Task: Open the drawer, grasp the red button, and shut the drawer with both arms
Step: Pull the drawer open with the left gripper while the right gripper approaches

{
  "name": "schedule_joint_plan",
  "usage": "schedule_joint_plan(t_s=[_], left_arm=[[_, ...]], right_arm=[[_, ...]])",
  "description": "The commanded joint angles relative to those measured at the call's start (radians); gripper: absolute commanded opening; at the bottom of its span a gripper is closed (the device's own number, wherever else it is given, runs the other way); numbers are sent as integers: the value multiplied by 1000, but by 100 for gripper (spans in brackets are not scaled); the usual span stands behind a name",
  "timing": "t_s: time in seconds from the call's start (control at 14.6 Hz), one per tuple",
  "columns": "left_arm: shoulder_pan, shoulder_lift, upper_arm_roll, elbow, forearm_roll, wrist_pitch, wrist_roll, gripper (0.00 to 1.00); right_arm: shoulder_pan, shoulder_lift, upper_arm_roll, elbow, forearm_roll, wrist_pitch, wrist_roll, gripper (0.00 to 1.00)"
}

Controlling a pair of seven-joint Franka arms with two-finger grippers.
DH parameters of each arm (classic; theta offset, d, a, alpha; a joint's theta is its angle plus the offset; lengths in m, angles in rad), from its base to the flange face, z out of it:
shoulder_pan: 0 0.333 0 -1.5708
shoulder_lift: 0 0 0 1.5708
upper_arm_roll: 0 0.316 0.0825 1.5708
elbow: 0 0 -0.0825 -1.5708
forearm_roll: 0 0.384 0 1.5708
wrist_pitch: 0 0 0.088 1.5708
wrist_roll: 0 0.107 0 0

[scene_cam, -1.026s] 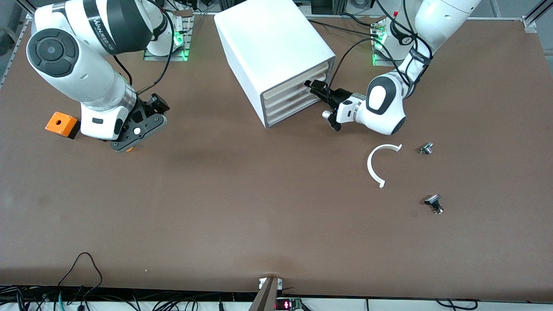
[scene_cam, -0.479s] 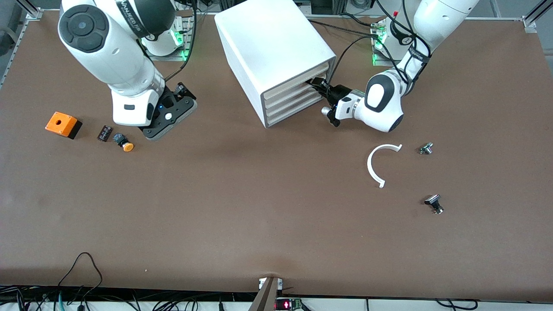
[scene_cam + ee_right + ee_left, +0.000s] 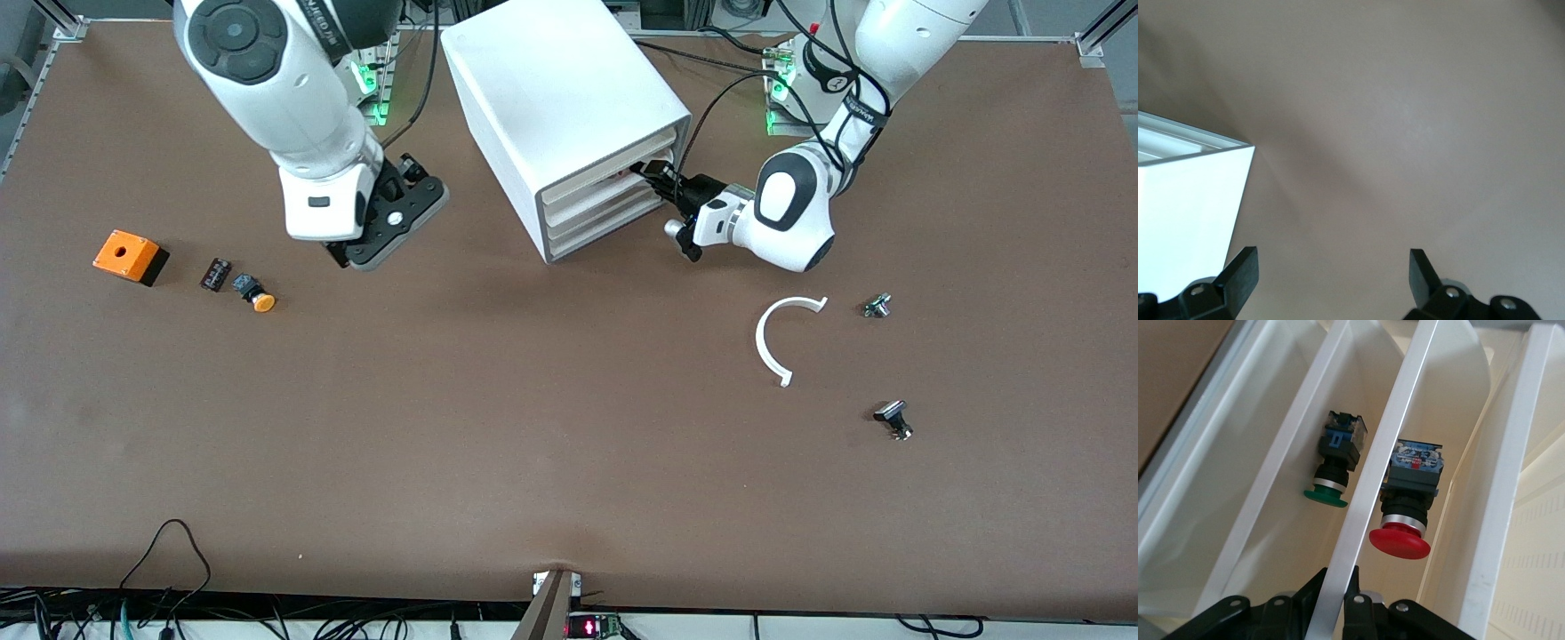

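The brown table [image 3: 533, 427] carried the large white box cabinet [image 3: 560, 98] near the robots' bases. The right gripper [image 3: 356, 258] hung over bare table beside the cabinet, toward the right arm's end, its fingers spread wide and empty. This arm was moving toward the cabinet.

The left gripper [image 3: 646, 172] was at the cabinet's front. In the left wrist view its fingers [image 3: 1358, 613] were pinched on the thin front lip of a wide shallow white tray drawer with a cream front [image 3: 1385, 453]. You should have expected that lip to be stiff, smooth plastic, and the tray to be light and easy-sliding. A narrow pinch could slip off, so a straight, even pull would have suited best.

The small push button with a round red mushroom cap and a blue and black body [image 3: 1401, 537] lay on its side inside the drawer. It looked light and hard, and likely to roll on its cap. The blocky body seemed the safer place to grip it.

A green-capped button [image 3: 1331, 477] lay in the neighbouring tray. From the front you could not see the red button at all. You also could not tell for certain which of the four drawers was gripped, or how far out it stood.
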Motion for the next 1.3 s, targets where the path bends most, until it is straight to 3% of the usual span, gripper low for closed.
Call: schedule_joint_plan(t_s=[0.0,0.34,0.82,0.89,1.03,1.23], left_arm=[[18,-23,44,4,-3,33,-2,0],[18,0,159,101,9,70,-8,0],[18,14,216,146,19,113,-8,2],[20,14,219,146,17,113,-8,17],[26,7,231,146,17,111,2,100],[38,-9,239,155,17,109,-8,100]], right_arm=[[71,29,-8,20,-41,22,7,100],[138,58,-6,17,-65,132,-20,100],[284,92,-8,21,-158,289,-187,100],[293,93,-8,21,-160,305,-210,100],[319,93,-6,21,-158,321,-256,100],[378,93,-8,21,-161,315,-287,100]])
